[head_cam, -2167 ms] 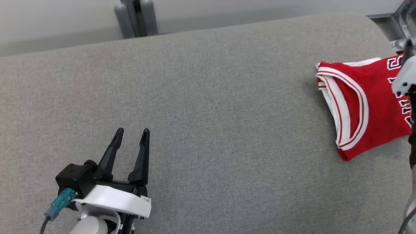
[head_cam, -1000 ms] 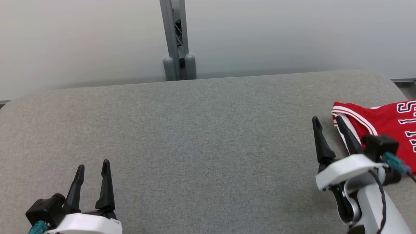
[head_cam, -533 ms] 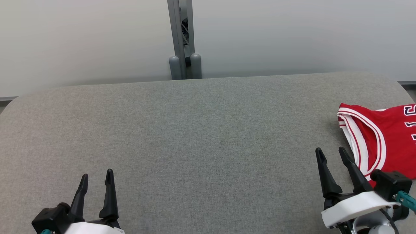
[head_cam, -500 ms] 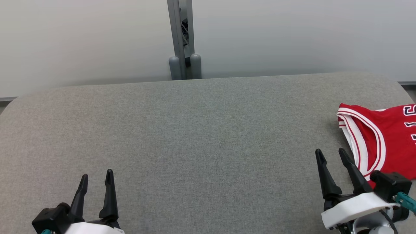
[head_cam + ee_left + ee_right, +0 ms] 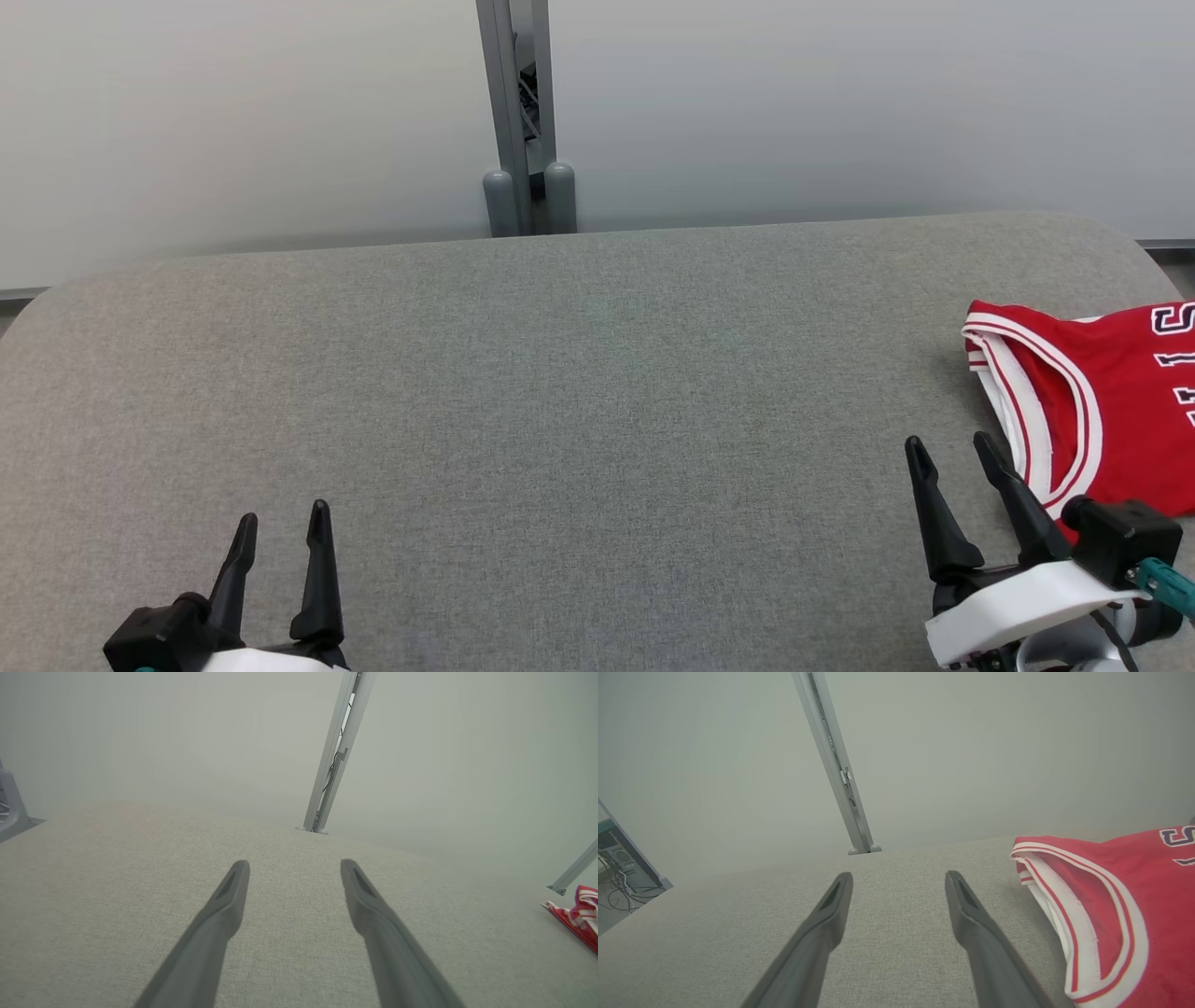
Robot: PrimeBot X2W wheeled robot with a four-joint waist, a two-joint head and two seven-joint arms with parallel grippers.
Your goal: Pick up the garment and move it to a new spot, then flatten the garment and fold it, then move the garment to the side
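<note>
Garment (image 5: 1111, 420), a red jersey w/ white trim, lies at the right end of the grey fabric tabletop (image 5: 579, 420), nothing gripping it. R arm (image 5: 1018, 597) sits low at near right, jaws apart and pointing fwd, tips just beside the trimmed edge; touching or not, can't tell. L arm (image 5: 163, 639) is low at near left, jaws apart over bare fabric, well apart from garment. Vs 1 s ago: R jaws have barely moved, L likewise; garment hasn't moved.
</note>
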